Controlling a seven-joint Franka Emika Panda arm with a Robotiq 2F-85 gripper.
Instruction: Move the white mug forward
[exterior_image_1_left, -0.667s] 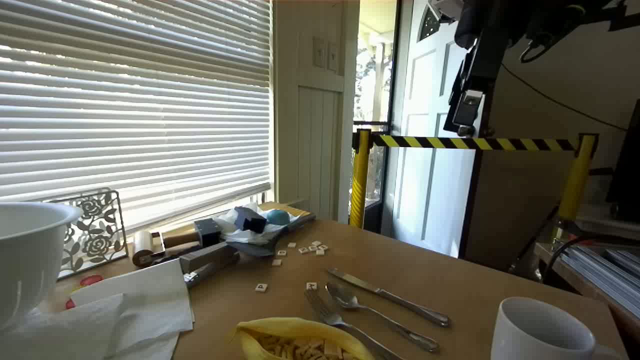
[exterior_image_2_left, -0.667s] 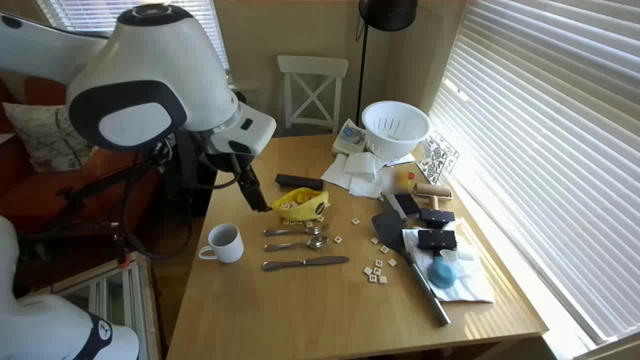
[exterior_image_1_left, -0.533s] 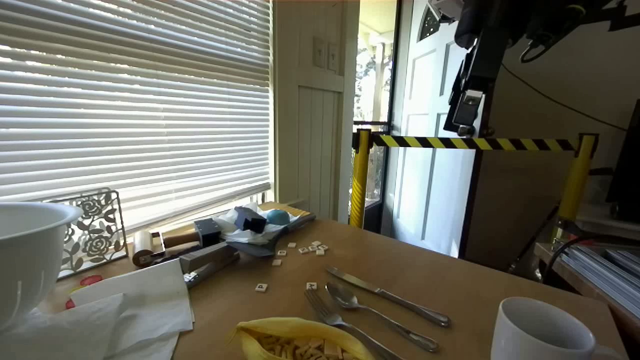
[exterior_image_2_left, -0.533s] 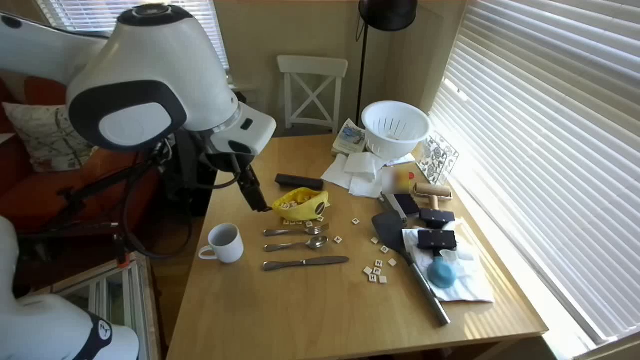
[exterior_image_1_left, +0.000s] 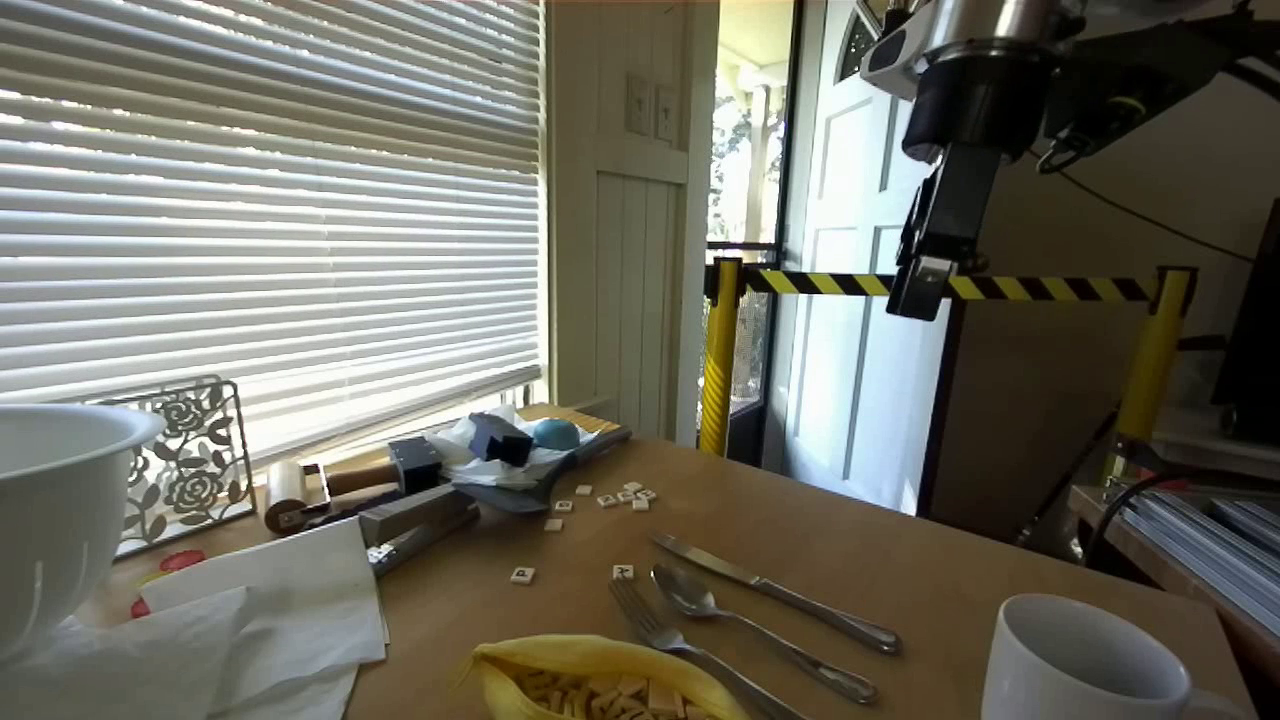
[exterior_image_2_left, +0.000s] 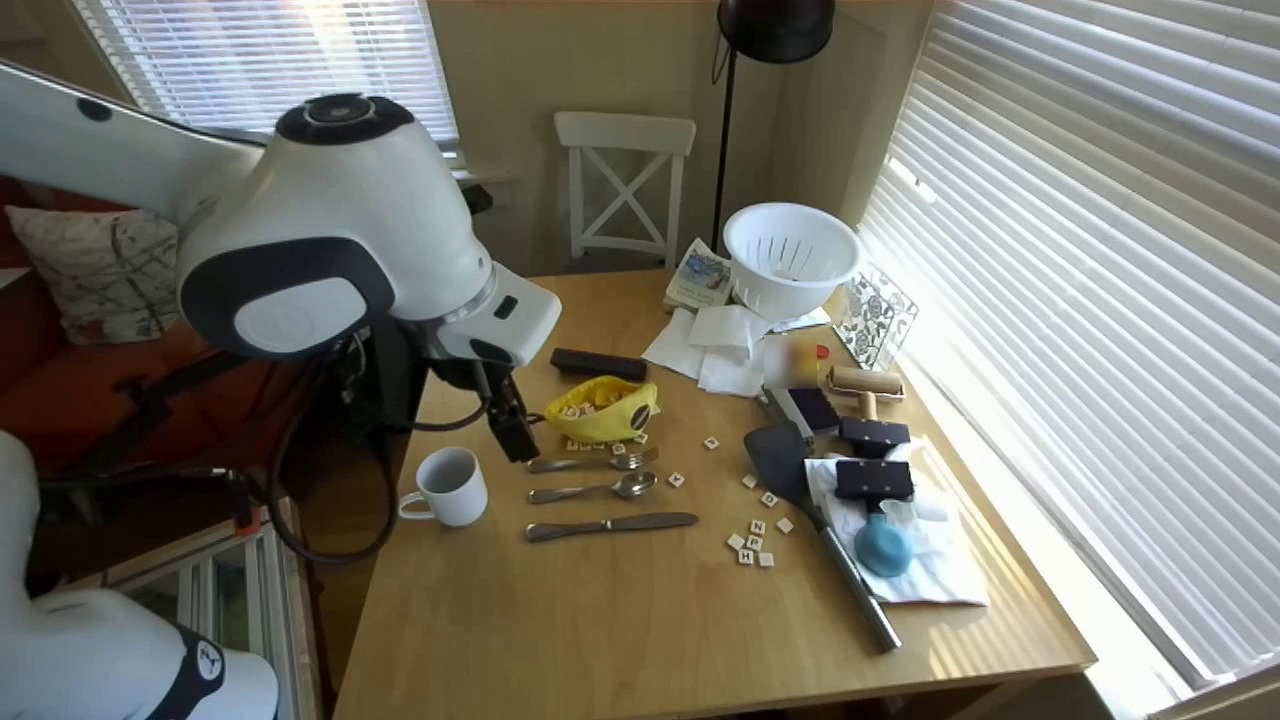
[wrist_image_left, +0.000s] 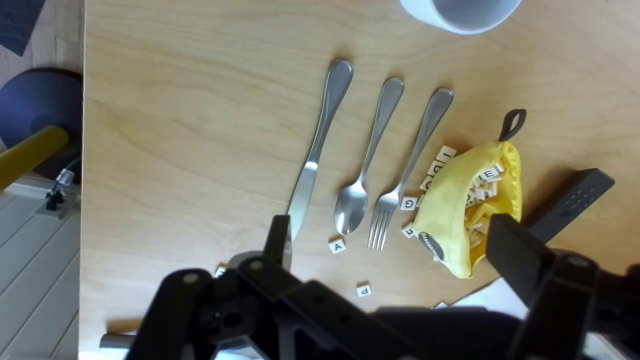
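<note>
Near the white mug (exterior_image_1_left: 1080, 670) are laid 1 knife (exterior_image_1_left: 790, 597), 1 spoon (exterior_image_1_left: 698, 601), 1 fork (exterior_image_1_left: 668, 637); the gripper (exterior_image_1_left: 920, 290) is held higher.

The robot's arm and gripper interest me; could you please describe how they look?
The arm is white, smooth and rounded, with a dark panel framing a white oval, a small round emblem lower down and a looping black cable beneath. Past a silvery collar, the gripper is black, with two blocky fingers and what look like screw heads.
</note>
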